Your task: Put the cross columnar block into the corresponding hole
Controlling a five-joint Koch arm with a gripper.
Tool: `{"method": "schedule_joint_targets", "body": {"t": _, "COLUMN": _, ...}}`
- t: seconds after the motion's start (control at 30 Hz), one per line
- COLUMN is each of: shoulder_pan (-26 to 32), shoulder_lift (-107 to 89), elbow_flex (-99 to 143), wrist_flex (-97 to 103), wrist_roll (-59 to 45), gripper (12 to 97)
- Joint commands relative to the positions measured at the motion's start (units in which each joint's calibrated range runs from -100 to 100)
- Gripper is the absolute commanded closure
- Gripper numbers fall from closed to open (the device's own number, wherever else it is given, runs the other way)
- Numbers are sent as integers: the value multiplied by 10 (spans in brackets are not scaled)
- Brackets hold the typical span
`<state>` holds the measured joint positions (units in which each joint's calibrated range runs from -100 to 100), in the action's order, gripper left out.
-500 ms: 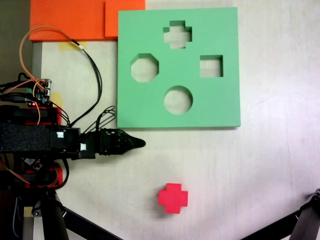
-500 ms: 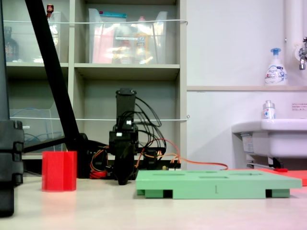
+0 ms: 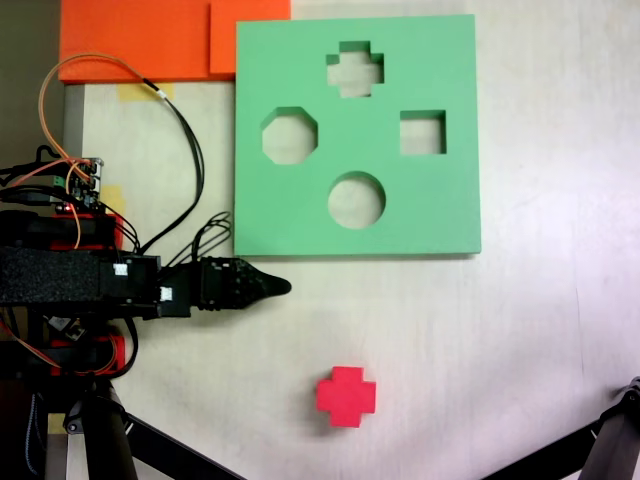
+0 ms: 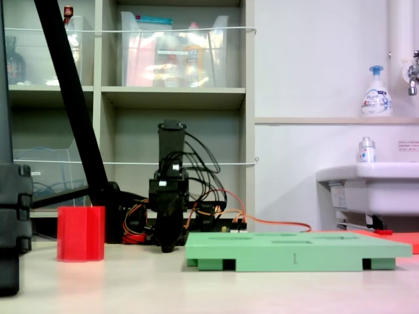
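- Where the camera looks straight down on the table (image 3: 560,330), the arm lies along the left edge with its gripper (image 3: 280,287) pointing right, and the black jaws draw to a single dark tip with no gap visible, though they are part open and hold nothing.
- Same view: the cross columnar block (image 3: 346,396) sits on bare tabletop, below and right of the gripper tip, well apart from it, plus-shaped face up.
- Same view: the green foam board (image 3: 450,210) lies flat above the gripper; its lower left corner is near the arm's cables. The corresponding hole (image 3: 355,69) is the topmost cutout, near the board's far edge. The octagonal cutout (image 3: 290,136) is at left, the square cutout (image 3: 423,132) at right, the round cutout (image 3: 356,199) lowest. All four are unfilled.
- Same view: orange foam sheets (image 3: 140,40) lie at top left, touching the board's upper left corner.
- Low side camera at table level: the gripper (image 4: 168,247) hangs tip down just above the table, just left of the board (image 4: 294,252). Only one dark tip shows here, so this angle does not settle the jaws.
- Same view: the block (image 4: 80,233) stands upright at left, apart from gripper and board.
- Behind: shelves (image 4: 177,98) with clear bins, a sink (image 4: 373,190) at right, a soap bottle (image 4: 376,93) above it.
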<state>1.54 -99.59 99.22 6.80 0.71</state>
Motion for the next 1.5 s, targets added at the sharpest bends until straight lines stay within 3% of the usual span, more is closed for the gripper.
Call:
{"method": "schedule_joint_targets", "body": {"t": 0.0, "shoulder_pan": 0, "shoulder_lift": -4, "elbow_flex": 8, "wrist_flex": -51, "wrist_roll": 1, "gripper": 591}}
{"method": "schedule_joint_targets", "body": {"t": 1.3, "shoulder_pan": -12, "shoulder_lift": -4, "elbow_flex": 8, "wrist_flex": -43, "wrist_roll": 5, "gripper": 597}}
{"method": "schedule_joint_targets", "body": {"t": 1.47, "shoulder_pan": -40, "shoulder_lift": -4, "elbow_flex": 8, "wrist_flex": -35, "wrist_roll": 93, "gripper": 609}}
